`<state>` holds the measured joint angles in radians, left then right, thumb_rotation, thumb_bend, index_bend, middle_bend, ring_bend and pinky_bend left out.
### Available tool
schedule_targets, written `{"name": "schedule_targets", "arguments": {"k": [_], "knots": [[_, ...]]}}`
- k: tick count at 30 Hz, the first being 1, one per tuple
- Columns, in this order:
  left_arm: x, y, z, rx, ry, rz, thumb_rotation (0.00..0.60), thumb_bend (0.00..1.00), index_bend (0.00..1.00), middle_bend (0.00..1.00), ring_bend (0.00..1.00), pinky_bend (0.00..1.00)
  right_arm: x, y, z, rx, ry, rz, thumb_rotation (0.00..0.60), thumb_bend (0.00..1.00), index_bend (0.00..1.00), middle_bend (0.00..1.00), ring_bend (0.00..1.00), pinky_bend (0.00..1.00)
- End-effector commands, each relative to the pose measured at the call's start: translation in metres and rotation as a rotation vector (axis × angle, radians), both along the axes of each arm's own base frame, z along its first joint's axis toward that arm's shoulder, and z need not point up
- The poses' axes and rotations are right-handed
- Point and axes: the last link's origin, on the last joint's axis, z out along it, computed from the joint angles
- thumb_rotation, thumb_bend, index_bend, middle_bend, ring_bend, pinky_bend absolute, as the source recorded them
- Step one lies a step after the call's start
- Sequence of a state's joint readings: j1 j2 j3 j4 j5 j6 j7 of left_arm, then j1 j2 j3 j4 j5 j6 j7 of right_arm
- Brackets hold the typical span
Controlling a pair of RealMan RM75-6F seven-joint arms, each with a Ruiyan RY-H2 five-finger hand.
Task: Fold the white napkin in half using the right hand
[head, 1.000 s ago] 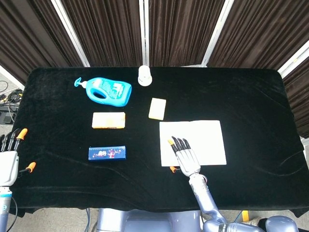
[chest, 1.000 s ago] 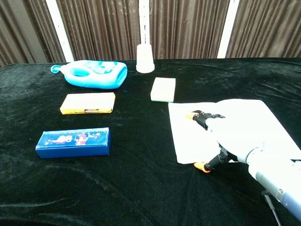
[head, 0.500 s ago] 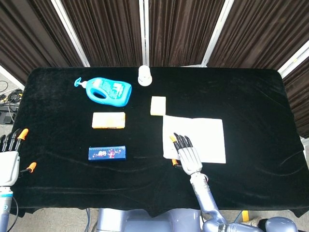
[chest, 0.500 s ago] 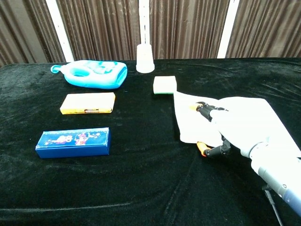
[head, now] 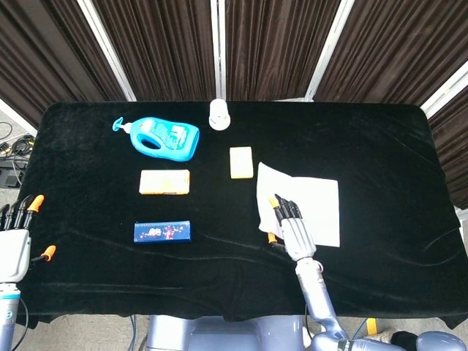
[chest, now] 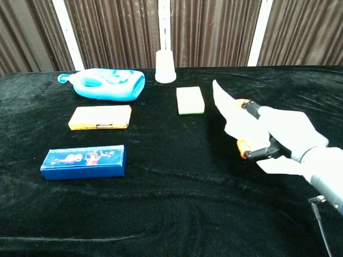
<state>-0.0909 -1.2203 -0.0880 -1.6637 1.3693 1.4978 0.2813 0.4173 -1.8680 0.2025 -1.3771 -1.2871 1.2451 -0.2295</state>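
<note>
Head view, napkin: white napkin (head: 311, 208) lies on the black tabletop (head: 380, 146), right of centre; its left edge is lifted and curling over toward the right, the rest flat.
Head view, right hand: right hand (head: 292, 227) at napkin's near-left corner, fingers pointing away from robot, over the raised edge; grip itself hard to read from above.
Head view, left hand: left hand (head: 14, 238) at far left edge, off the cloth, fingers apart, holding nothing.
Head view, others: blue bottle (head: 161, 137), white cup (head: 219, 113), yellow sponge (head: 240, 161) just beside napkin's far-left corner, orange box (head: 164, 181), blue box (head: 162, 231).
Chest view, right hand: pinches the napkin's left edge btwn thumb and fingers (chest: 252, 110); edge held up off the tabletop, flap standing nearly upright.
Chest view, napkin: lifted flap (chest: 228, 110) peaks near the sponge (chest: 190, 100) w/o touching it, as far as I can tell.
Step (judgement): mid-fold; edge raised, not yet laid over.
Next (judgement): carry pinched edge across to the right, line it up w/ the far-right edge, lower, release, press crease flat. Watch that the flat half doesn't drag.
</note>
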Motion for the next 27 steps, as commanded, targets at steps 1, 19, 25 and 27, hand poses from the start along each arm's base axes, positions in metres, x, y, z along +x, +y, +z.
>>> {"name": "schedule_targets", "arguments": {"k": [1,19,25,27], "knots": [[0.0,0.0,0.0,0.001,0.002,-0.003,0.6,0.22,0.0,0.0,0.0,0.0,-0.011,-0.001,0.02,-0.093,0.022,-0.024,0.6,0.46,0.0,0.0,0.0,0.0],[0.011,-0.008,-0.001,0.014,0.012,-0.054,0.6,0.22,0.0,0.0,0.0,0.0,-0.081,0.026,0.096,-0.249,0.126,-0.15,0.6,0.36,0.0,0.0,0.0,0.0],[0.012,-0.008,-0.002,0.015,0.014,-0.063,0.6,0.22,0.0,0.0,0.0,0.0,-0.1,0.037,0.113,-0.26,0.155,-0.154,0.6,0.33,0.0,0.0,0.0,0.0],[0.013,-0.008,-0.002,0.017,0.013,-0.067,0.6,0.22,0.0,0.0,0.0,0.0,-0.103,0.04,0.119,-0.263,0.176,-0.131,0.6,0.32,0.0,0.0,0.0,0.0]]}}
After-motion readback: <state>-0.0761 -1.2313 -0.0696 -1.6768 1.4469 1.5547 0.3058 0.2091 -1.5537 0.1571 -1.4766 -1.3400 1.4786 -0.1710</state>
